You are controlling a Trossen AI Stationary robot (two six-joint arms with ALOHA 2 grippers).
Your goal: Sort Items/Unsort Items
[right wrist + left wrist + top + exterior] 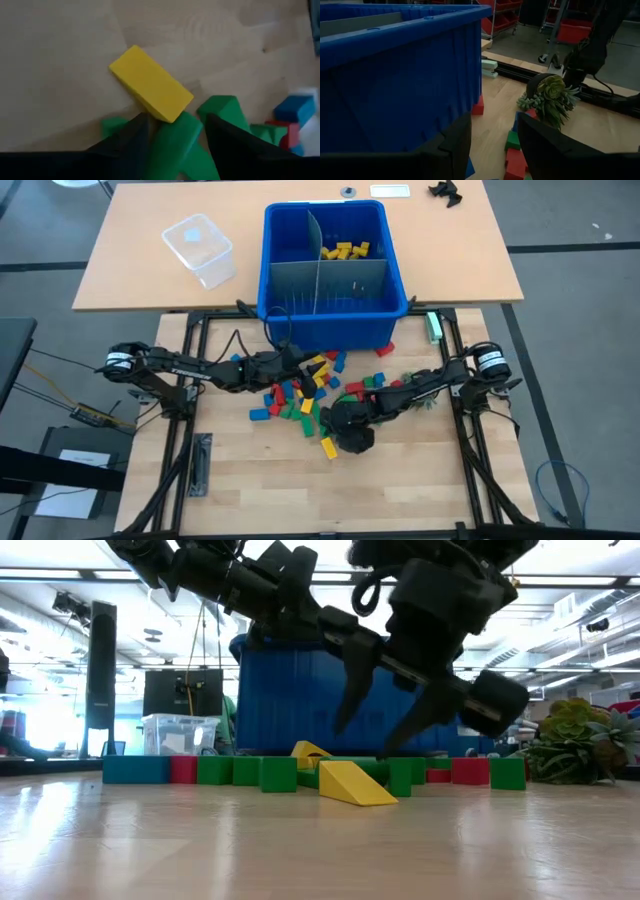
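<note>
Nearest the low camera, a yellow wedge (pixel 356 783) lies on the wooden table (pixel 320 850) just in front of a row of green, red and blue blocks (pixel 262 772). Above it the right gripper (pixel 385 725) hangs with its two fingers spread apart, tips in the air above the row. From that arm's wrist, the fingers appear on either side of a green block (pixel 172 145) below that leans against the yellow one; the gap is wider than the green block and neither finger presses on it, so nothing reads as gripped.

Left gripper (pixel 492 150) sits close against the outer wall of the blue bin (pixel 395 85), fingers parted with bare table and a few red and green blocks between and beyond them; it holds nothing.

From above, the loose items (pixel 300 395) are scattered in one cluster on the lower table just in front of the bin, between the two arms: roughly two dozen, too crowded to count by colour. One yellow block (pixel 328 447) lies apart at the near edge of the cluster, beside the right gripper. Inside the bin, grey dividers (pixel 320 275) make three compartments that show; only one holds anything, a pile of yellow blocks (pixel 345 250). One clear tub (pixel 199 250) stands on the far table, and one small succulent plant (pixel 551 97) on the near one
</note>
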